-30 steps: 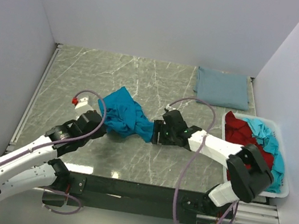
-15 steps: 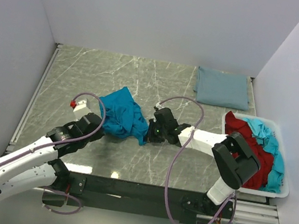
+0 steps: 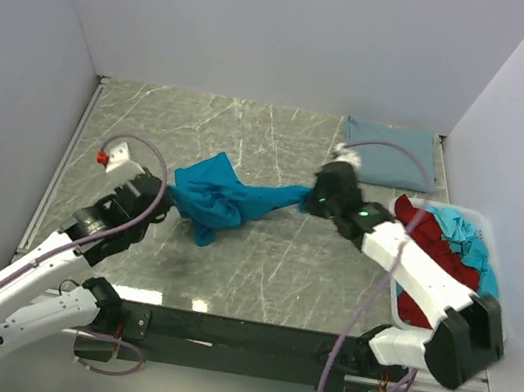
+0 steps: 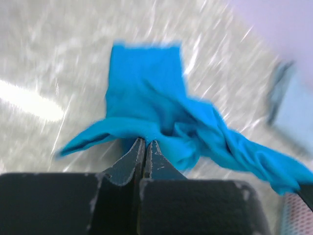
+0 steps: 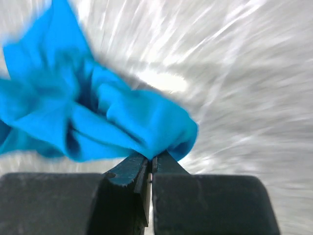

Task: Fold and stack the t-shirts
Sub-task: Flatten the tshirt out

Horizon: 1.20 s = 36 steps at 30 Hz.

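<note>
Lab robot cell — plain white walls (image 3: 272, 25) enclose a marbled worktop (image 3: 268, 278); left arm (image 3: 36, 266) and right arm (image 3: 416, 274), cabled, are bolted to its front rail (image 3: 237, 336).

grey-blue shirt (image 3: 388, 154), perhaps bin (image 3: 493, 247), on table (image 3: 253, 134)

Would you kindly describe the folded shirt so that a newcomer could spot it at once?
Start at the marble table and go to its far right corner, just beyond the white bin. There lies the grey-blue shirt: a flat, neat rectangle, unlike the bright blue shirt stretched mid-table and the crumpled shirts in the bin.
</note>
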Each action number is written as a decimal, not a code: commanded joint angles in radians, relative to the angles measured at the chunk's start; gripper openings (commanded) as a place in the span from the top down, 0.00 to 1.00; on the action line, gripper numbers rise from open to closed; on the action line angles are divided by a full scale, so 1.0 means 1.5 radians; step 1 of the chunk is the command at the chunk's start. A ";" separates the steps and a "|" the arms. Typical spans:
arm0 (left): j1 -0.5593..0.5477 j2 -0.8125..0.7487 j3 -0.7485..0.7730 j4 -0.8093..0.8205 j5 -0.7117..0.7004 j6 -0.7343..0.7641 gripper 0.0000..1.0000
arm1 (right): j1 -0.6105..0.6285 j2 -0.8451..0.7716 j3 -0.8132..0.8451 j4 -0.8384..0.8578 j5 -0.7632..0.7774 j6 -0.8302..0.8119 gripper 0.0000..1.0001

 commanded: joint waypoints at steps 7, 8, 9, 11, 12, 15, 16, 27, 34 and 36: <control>0.048 0.041 0.284 0.058 -0.075 0.171 1.00 | -0.098 -0.208 0.187 -0.106 0.091 -0.104 1.00; 0.048 0.044 0.329 0.073 -0.066 0.186 1.00 | -0.098 -0.216 0.207 -0.120 0.094 -0.110 1.00; 0.048 0.043 0.349 0.081 -0.066 0.199 1.00 | -0.099 -0.224 0.227 -0.125 0.095 -0.115 1.00; 0.048 0.035 0.403 0.087 -0.077 0.220 0.99 | -0.100 -0.252 0.278 -0.132 0.103 -0.130 1.00; 0.048 0.031 0.421 0.081 -0.088 0.225 0.99 | -0.100 -0.262 0.292 -0.140 0.110 -0.133 1.00; 0.048 0.008 0.477 0.059 -0.090 0.242 0.99 | -0.100 -0.308 0.333 -0.155 0.104 -0.138 1.00; 0.048 -0.005 0.489 0.060 -0.080 0.255 0.99 | -0.100 -0.335 0.339 -0.154 0.091 -0.140 1.00; 0.048 0.016 0.477 0.062 -0.058 0.263 0.99 | -0.100 -0.374 0.313 -0.173 0.052 -0.118 1.00; 0.168 0.187 0.349 0.061 0.021 0.195 0.99 | -0.181 -0.206 0.235 -0.131 -0.023 -0.102 0.98; 0.214 0.258 0.295 0.114 0.153 0.186 0.99 | -0.209 -0.117 0.182 -0.066 -0.088 -0.109 0.97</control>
